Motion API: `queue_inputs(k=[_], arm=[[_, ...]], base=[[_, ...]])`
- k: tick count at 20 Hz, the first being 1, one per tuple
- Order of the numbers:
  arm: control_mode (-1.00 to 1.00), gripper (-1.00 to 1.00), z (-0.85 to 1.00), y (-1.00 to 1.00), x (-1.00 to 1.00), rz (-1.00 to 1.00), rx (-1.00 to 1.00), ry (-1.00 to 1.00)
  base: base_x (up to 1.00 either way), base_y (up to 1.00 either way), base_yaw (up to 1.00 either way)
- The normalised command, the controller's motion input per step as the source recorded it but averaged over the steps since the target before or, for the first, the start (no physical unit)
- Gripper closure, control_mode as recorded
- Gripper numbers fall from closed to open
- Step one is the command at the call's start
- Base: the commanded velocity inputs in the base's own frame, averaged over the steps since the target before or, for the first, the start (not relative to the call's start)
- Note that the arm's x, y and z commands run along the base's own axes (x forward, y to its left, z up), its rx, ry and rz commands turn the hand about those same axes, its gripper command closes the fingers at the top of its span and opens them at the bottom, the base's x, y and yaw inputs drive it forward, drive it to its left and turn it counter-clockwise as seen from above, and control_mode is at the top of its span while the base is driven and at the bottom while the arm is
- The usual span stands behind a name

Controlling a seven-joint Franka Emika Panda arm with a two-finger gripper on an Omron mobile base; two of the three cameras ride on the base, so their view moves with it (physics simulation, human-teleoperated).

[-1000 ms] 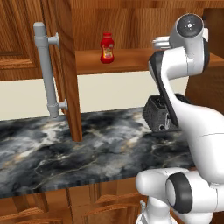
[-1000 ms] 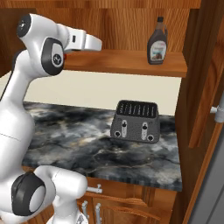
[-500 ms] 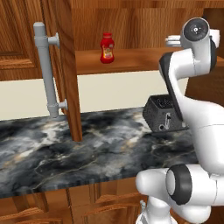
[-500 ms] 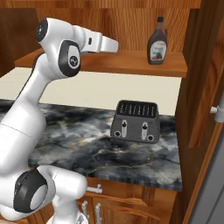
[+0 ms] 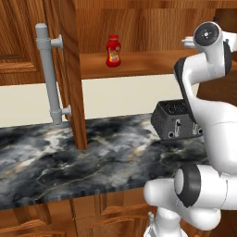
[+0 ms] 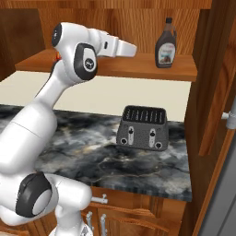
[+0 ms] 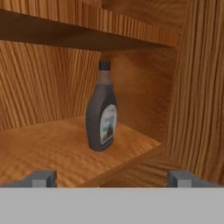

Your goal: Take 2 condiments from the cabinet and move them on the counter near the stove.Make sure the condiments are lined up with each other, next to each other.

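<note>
- Fingers (image 7: 112, 178) spread wide and empty, aimed at the dark bottle (image 7: 102, 114) standing upright on the cabinet shelf (image 7: 48, 148), both well apart.
- Best approach, by judgement: advance level, centre the bottle's body between the fingers, close below the narrow neck, then lift clear of the shelf edge.
- Ketchup bottle (image 5: 113, 51) appears in the left base view, farther along the shelf; the right base view shows the toaster (image 6: 141, 127) on the tabletop (image 6: 87, 152) beneath the dark bottle.
</note>
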Motion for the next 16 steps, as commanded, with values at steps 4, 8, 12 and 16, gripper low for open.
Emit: queue_inputs(k=[4, 8, 12, 16], arm=[[-1.0, -1.0, 0.06, -0.18, 0.23, -0.04, 0.01, 0.01], [-1.0, -1.0, 0.06, -0.21, 0.28, -0.02, 0.03, 0.08], [-1.0, -1.0, 0.01, -0.28, 0.34, -0.01, 0.04, 0.13], [-1.0, -1.0, 0.0, -0.17, 0.31, 0.0, 0.04, 0.06]], base=[[0.0, 0.0, 0.0], [0.0, 0.0, 0.0], [0.0, 0.0, 0.0], [0.0, 0.0, 0.0]])
